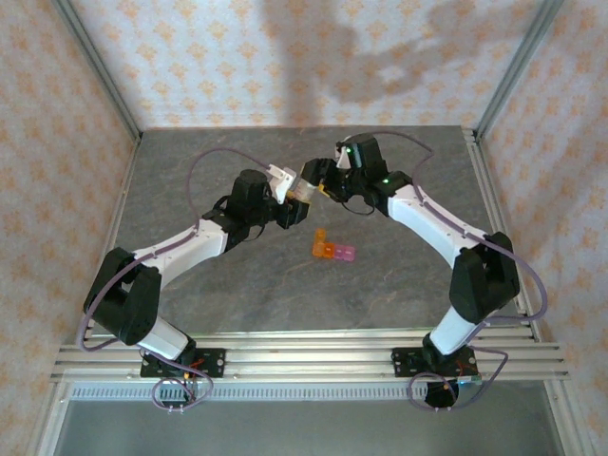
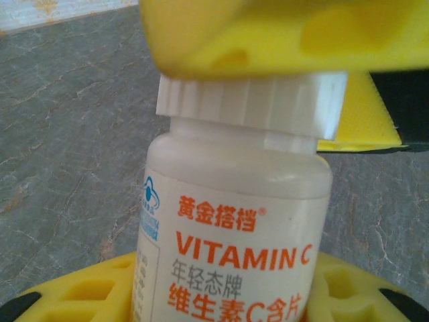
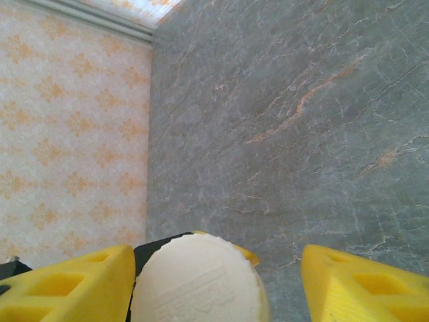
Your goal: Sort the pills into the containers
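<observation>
Left gripper [image 1: 288, 186] clamps the bottle [image 2: 234, 221]. Right gripper [image 3: 214, 268] straddles the cap [image 3: 198, 282]: one finger touching, the other apart. Centre it and squeeze fully before you twist. Containers [image 1: 332, 250] sit mid-bench.

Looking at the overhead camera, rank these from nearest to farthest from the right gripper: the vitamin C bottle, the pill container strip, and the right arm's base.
1. Vitamin C bottle, at the right gripper fingertips.
2. Pill container strip, mid-table, toward the bases.
3. Right arm's base, at the near edge.
</observation>
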You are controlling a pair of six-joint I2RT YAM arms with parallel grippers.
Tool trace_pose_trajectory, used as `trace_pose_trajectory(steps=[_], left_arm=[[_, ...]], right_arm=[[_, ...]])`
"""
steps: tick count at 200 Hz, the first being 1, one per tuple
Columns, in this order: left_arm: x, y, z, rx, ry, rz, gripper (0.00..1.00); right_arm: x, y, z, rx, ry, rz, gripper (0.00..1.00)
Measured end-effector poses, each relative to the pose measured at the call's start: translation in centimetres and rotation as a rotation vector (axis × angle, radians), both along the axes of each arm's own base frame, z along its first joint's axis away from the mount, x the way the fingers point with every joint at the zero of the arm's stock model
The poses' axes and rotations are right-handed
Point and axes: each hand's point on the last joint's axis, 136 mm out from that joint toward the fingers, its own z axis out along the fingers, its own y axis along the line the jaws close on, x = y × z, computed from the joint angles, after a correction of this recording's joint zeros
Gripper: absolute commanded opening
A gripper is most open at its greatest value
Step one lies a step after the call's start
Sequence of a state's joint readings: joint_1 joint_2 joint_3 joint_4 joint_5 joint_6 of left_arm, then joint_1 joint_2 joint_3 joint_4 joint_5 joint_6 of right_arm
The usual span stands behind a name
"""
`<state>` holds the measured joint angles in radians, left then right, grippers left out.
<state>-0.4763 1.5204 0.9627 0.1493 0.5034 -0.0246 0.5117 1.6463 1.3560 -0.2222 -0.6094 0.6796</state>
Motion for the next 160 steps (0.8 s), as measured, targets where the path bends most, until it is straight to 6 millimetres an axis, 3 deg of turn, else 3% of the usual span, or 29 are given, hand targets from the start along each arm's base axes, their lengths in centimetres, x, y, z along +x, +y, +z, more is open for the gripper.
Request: trace_pose_trajectory(steps=[28,92,120,160], left_arm=[[-0.1,0.0,-0.2,0.003,0.007,0.0,0.0],[-0.6,-0.7,0.3,-0.062,0.046,-0.026,0.0],[-1.2,-1.5,0.6,-0.13,0.083,-0.055,0.0],[-1.2,-1.4,1.5,-0.161,0.076,-0.055,0.0]], right_arm=[[0.0,0.1,0.1,-0.005,-0.021,0.019,0.39],[-0.5,-0.2,0.7,0.016,-0.205,0.246,0.41],[-1.0,-0.8,1.0,0.069,-0.25,0.333,0.47],[-0.9,-1.0,1.3,0.075,-0.262,0.341,0.72]])
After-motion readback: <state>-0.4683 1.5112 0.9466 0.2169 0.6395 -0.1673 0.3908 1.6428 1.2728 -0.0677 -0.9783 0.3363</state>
